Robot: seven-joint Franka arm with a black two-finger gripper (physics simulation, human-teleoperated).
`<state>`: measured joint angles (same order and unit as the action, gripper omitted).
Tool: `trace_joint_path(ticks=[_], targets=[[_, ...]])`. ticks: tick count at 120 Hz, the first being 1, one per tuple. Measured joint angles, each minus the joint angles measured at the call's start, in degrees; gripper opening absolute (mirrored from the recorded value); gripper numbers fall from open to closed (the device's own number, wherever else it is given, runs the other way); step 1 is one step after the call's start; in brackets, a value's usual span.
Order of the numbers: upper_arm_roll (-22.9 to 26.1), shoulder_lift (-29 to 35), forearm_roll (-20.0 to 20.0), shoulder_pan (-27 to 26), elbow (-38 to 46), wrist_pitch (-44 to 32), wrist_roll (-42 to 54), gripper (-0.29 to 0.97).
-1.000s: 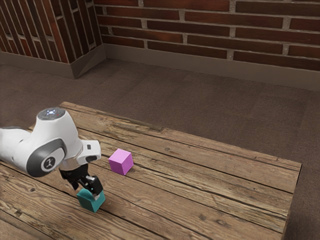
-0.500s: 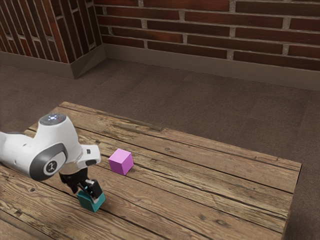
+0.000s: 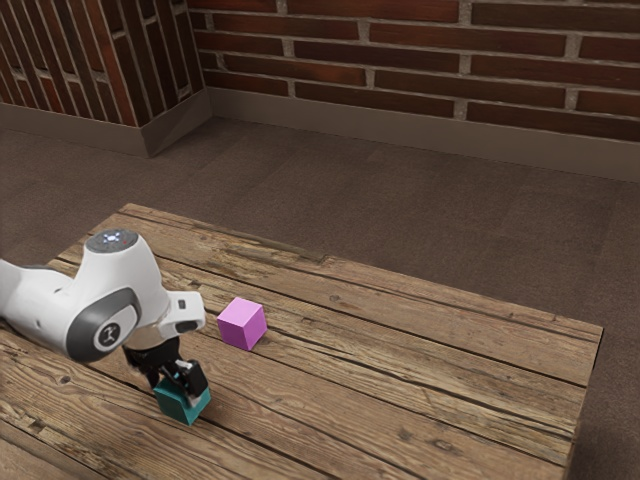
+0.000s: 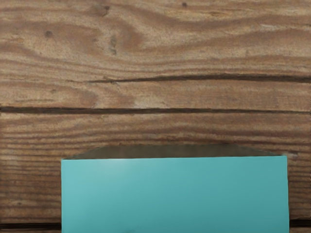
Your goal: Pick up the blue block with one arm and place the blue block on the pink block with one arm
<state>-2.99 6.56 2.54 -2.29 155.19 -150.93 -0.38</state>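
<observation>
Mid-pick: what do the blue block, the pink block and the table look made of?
The blue block: smooth, even teal faces without grain, probably matte plastic or painted. The pink block: equally plain faces, likely the same. The table: rough wooden planks, with visible grain, knots and dark seams; looks unvarnished.

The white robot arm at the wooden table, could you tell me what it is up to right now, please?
The white Franka arm has its black gripper right at the top of the blue-teal cube, which rests on the wooden plank table. The cube has not been lifted yet. The pink cube stands apart from it with nothing on top, so the stacking is not yet done.
</observation>
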Motion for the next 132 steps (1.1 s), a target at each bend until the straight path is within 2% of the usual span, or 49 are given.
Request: trace_joint_path(ticks=[18,56,100,132], targets=[[0.0,-0.5,0.0,0.0,-0.4,-0.1,0.0,0.67],[0.0,-0.6,0.0,0.0,-0.4,-0.3,0.0,0.40],[0.1,2.4,0.6,0.0,-0.5,0.7,-1.0,0.33],[0.2,4.2,1.0,-0.1,-11.5,7.3,-1.8,0.29]])
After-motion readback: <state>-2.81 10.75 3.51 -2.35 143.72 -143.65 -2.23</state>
